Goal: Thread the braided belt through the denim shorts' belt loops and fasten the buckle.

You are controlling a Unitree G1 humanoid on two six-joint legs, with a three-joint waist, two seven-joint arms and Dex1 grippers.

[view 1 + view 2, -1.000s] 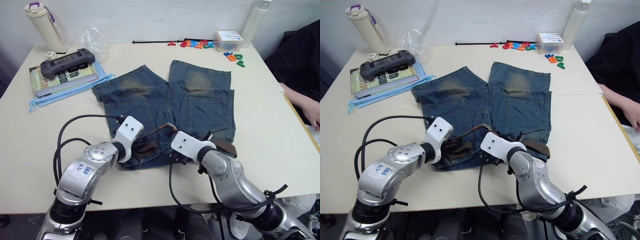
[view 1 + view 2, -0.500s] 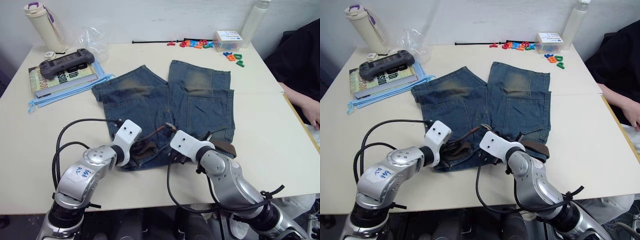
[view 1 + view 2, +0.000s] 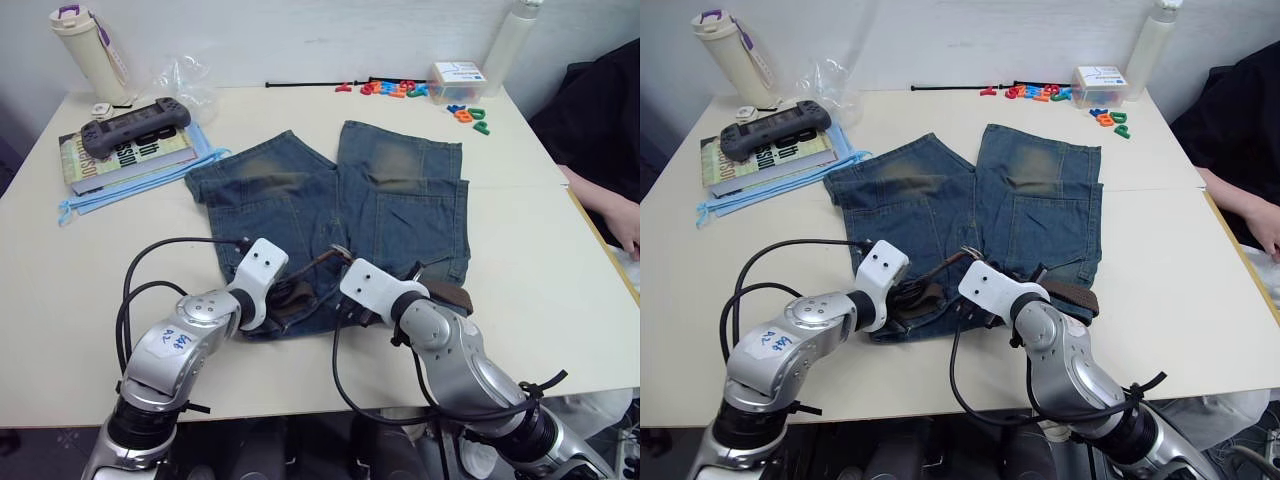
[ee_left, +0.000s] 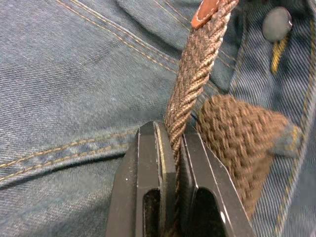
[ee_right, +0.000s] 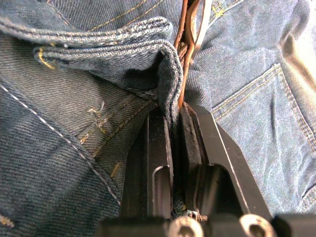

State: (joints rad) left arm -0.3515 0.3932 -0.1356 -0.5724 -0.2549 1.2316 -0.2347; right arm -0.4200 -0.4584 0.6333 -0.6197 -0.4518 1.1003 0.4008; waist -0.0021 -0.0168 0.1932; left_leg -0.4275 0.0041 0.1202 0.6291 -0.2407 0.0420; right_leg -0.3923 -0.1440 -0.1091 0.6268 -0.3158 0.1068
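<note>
The denim shorts (image 3: 400, 200) lie flat on the table, waistband nearest me. The braided belt (image 3: 318, 260) arches up between my two grippers at the middle of the waistband, and more of it (image 3: 450, 297) lies along the waistband to the right. My left gripper (image 4: 173, 133) is shut on the belt a short way behind its reddish leather tip (image 4: 210, 10), next to the shorts' metal button (image 4: 276, 22). My right gripper (image 5: 173, 111) is shut on a raised fold of denim, with a thin brown leather strip and the buckle (image 5: 200, 19) beside the fold. Most of the belt loops are hidden.
A book with a game controller (image 3: 135, 125) and a blue folder sit at the back left, beside a bottle (image 3: 88, 50). Plastic letters (image 3: 400, 88), a small box (image 3: 456, 75) and another bottle stand at the back right. A person's hand (image 3: 625, 225) rests at the right edge.
My left arm has lowered slightly. Both grippers keep their hold, and the shorts have not moved.
</note>
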